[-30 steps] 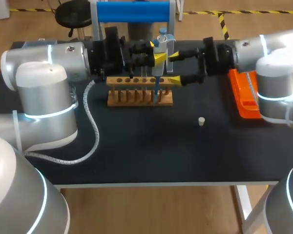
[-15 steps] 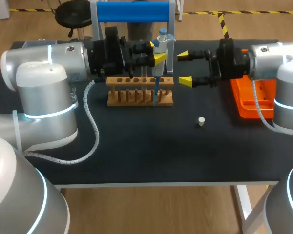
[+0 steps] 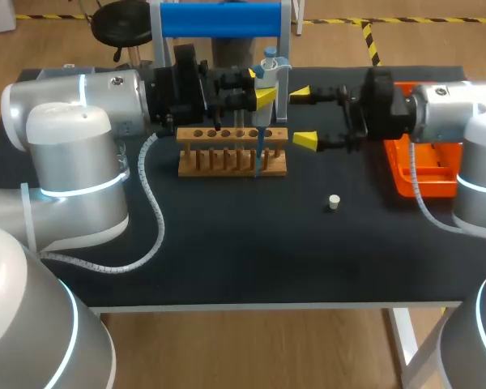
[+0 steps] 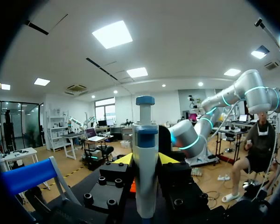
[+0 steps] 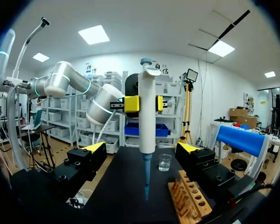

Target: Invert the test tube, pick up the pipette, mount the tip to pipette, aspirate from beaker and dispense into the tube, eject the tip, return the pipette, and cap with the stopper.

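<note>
Black bench (image 3: pixel 227 251), carrying all below. Orange tray (image 3: pixel 425 174) at its right. Wooden rack (image 3: pixel 196 162), far middle. One pipette (image 3: pixel 269 71), upright over the rack's right end, clamped in my left fingers (image 3: pixel 265 96). My right fingers (image 3: pixel 305 141), spread apart, empty, just beside the rack. One stopper (image 3: pixel 334 202), loose on the bench.

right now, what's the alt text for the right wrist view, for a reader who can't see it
A white pipette with a blue tip hangs upright over a black table, gripped by the left hand. The right hand, open, flanks it without touching; a wooden rack sits near one finger, a small beaker farther back.
</note>
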`<action>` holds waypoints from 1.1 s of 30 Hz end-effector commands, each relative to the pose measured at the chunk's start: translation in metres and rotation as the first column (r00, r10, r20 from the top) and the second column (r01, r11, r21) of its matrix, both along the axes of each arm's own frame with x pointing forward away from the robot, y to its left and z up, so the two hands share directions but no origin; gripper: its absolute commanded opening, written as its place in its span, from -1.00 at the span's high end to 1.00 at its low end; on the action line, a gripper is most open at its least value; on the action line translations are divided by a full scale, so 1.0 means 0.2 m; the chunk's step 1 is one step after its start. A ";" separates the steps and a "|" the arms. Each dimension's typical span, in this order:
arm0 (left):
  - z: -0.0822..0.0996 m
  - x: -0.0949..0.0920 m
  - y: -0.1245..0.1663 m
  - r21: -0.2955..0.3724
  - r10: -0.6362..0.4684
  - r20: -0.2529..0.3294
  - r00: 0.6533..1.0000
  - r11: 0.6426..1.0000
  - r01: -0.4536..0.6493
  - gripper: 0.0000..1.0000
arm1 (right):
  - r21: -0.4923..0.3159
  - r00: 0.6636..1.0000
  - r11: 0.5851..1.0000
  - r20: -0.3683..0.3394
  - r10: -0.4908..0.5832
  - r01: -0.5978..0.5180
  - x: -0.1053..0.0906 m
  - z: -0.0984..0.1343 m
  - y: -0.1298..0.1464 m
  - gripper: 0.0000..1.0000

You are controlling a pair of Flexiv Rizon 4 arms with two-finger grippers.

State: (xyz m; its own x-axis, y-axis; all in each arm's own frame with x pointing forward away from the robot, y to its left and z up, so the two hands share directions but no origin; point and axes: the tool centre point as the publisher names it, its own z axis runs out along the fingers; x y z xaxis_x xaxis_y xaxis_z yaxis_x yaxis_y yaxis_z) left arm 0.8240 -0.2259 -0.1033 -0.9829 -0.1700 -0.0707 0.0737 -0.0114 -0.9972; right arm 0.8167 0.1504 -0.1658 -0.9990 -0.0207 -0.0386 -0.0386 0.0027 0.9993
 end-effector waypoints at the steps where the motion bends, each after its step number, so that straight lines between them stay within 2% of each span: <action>1: 0.00 0.00 0.00 -0.004 0.001 0.002 1.000 1.000 -0.001 1.00 | 0.005 1.000 1.000 -0.002 0.008 -0.008 0.04 0.01 0.05 -1.00; 9: 0.00 0.00 0.00 -0.004 0.001 0.002 1.000 1.000 -0.001 1.00 | 0.025 1.000 1.000 -0.002 0.009 -0.009 0.09 0.05 0.13 -1.00; 17: 0.00 0.00 0.00 -0.004 0.001 0.002 1.000 1.000 -0.001 1.00 | 0.035 1.000 0.999 -0.007 0.025 -0.025 0.09 0.09 0.20 -1.00; 19: 0.00 0.00 0.00 -0.004 0.001 0.002 1.000 1.000 -0.001 1.00 | 0.038 1.000 0.999 -0.014 0.026 -0.026 0.08 0.09 0.22 -0.89; 22: 0.00 0.00 0.00 -0.004 0.001 0.002 1.000 1.000 -0.001 1.00 | 0.042 0.999 0.999 -0.028 0.028 -0.027 0.08 0.10 0.23 -0.62; 30: 0.00 0.00 0.00 -0.004 0.001 0.002 1.000 1.000 -0.001 1.00 | 0.042 0.999 0.999 -0.037 0.031 -0.030 0.07 0.12 0.28 -0.39; 33: 0.00 0.00 0.00 -0.004 0.001 0.002 1.000 1.000 -0.001 1.00 | 0.039 0.999 0.999 -0.034 0.035 -0.033 0.06 0.13 0.29 -0.37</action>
